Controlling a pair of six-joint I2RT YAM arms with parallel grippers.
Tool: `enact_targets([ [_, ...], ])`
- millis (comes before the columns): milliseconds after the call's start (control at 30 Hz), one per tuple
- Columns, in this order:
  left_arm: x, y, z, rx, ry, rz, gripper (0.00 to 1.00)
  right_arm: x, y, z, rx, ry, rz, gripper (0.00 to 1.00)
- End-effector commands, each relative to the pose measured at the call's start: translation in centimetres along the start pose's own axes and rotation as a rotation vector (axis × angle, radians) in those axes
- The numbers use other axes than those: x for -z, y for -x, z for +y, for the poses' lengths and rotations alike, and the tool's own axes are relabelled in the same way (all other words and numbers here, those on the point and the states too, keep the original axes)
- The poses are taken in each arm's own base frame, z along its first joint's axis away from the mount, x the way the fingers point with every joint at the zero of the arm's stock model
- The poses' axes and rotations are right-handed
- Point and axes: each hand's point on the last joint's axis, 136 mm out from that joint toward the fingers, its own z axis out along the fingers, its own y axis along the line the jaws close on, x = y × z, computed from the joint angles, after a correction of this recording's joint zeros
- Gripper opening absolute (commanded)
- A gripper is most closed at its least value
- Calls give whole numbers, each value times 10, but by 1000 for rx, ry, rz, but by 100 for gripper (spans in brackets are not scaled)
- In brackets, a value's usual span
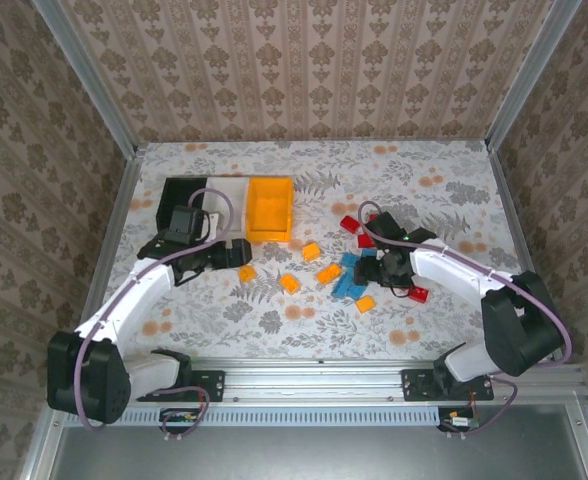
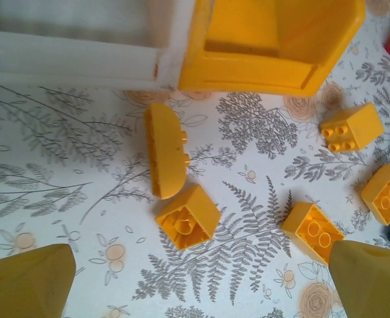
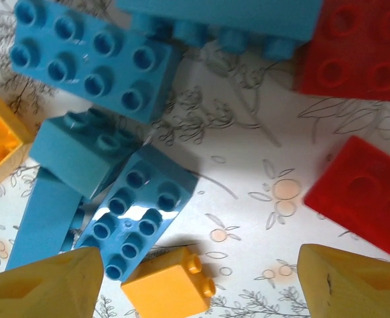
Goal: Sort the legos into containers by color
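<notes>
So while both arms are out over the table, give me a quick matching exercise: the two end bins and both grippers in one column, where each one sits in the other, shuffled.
Things:
1. black bin
2. orange bin
3. left gripper
4. right gripper

Places:
A. over blue bricks and red bricks
B. left end of the bin row
C. over loose orange bricks, just in front of the orange bin
D. right end of the bin row

Pairs: 1-B, 2-D, 3-C, 4-A
</notes>
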Motion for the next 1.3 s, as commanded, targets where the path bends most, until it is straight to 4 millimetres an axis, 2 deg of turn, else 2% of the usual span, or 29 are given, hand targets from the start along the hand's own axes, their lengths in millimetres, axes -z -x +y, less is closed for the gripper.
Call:
enact_targets([
  [0,-3,1,-15,-26,-45,-4,100,5,-3,4,31,-33,5,78],
  [200,-2,-6,-16,-33,-46,5,100,-2,-24,10,115,-32,58,75],
  [500,3,-7,-17,-37,-49,1,100,-18,-38,19,243,-69,113,73],
  [867,3,-11,-12,-18,-41,11,100,-33,-49,13,299,-132,160,71],
  [1033,3,-11,-11,-10,-39,10,100,-39,-50,8,299,-156,166,65],
  [1267,3,-14,-9,-3,-34,11,100,-37,-50,5,296,-170,162,50],
])
